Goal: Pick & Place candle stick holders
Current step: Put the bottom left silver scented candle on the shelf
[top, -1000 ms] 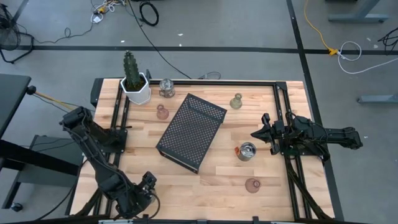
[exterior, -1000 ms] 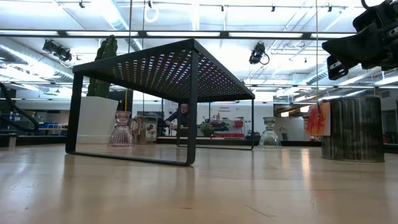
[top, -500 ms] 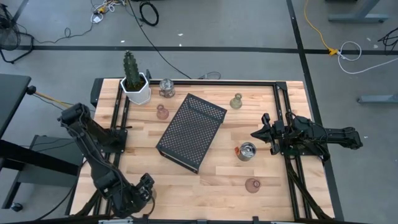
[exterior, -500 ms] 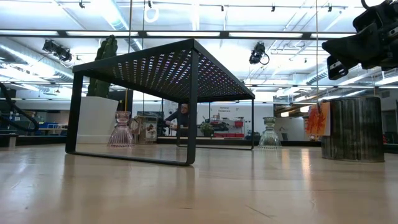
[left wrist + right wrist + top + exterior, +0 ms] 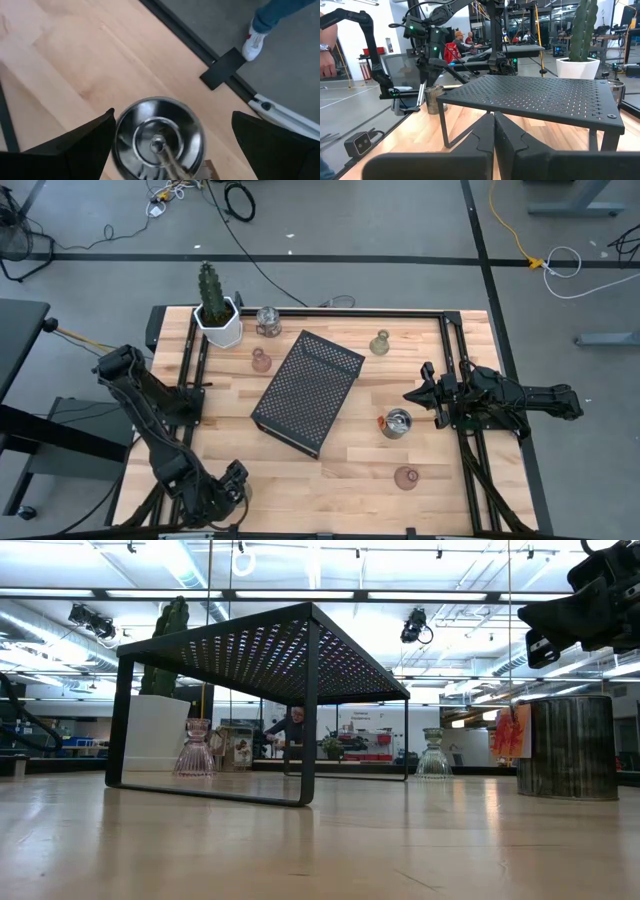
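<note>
Left wrist view is showing my left gripper [image 5: 165,145] hanging with fingers spread wide around a shiny silver round candle holder [image 5: 157,132] near the worktop [image 5: 75,60] edge; probably rigid and slippery, so I'm favouring its rim.

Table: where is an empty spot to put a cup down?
The table has bare wood between the black tray and its near edge, up to the pink holder. It is crowded by the cactus pot, with two holders close by.
</note>
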Controlling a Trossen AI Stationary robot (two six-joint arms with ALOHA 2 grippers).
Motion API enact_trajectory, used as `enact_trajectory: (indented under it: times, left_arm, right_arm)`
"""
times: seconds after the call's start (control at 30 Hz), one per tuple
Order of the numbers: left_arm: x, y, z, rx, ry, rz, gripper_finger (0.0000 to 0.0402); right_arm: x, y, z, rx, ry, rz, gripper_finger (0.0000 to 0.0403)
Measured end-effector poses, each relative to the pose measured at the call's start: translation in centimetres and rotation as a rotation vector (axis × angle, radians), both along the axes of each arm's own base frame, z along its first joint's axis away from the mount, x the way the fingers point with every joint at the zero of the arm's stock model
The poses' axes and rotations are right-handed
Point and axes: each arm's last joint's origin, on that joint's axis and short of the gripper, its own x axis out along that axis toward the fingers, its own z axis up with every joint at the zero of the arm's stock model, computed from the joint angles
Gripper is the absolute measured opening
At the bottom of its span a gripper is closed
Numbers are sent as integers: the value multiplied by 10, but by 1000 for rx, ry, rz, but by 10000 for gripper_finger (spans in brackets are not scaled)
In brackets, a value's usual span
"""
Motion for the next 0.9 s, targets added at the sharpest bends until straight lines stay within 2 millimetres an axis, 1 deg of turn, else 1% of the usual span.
enact_trajectory:
  times: [0.13, 0.27, 0.53, 0.9]
  left_arm:
    - [0, 3, -7, 10, -6, -6, 400]
    - [-1, 7, -15, 16, 24, -10, 400]
    - [2, 10, -15, 30, 7, 15, 400]
    - [2, 10, -16, 35, 12, 14, 400]
  right_arm:
    - [0, 0, 0, 0, 0, 0, 12]
    - [0, 0, 0, 0, 0, 0, 12]
    - [0, 0, 0, 0, 0, 0, 12]
    - [0, 0, 0, 0, 0, 0, 12]
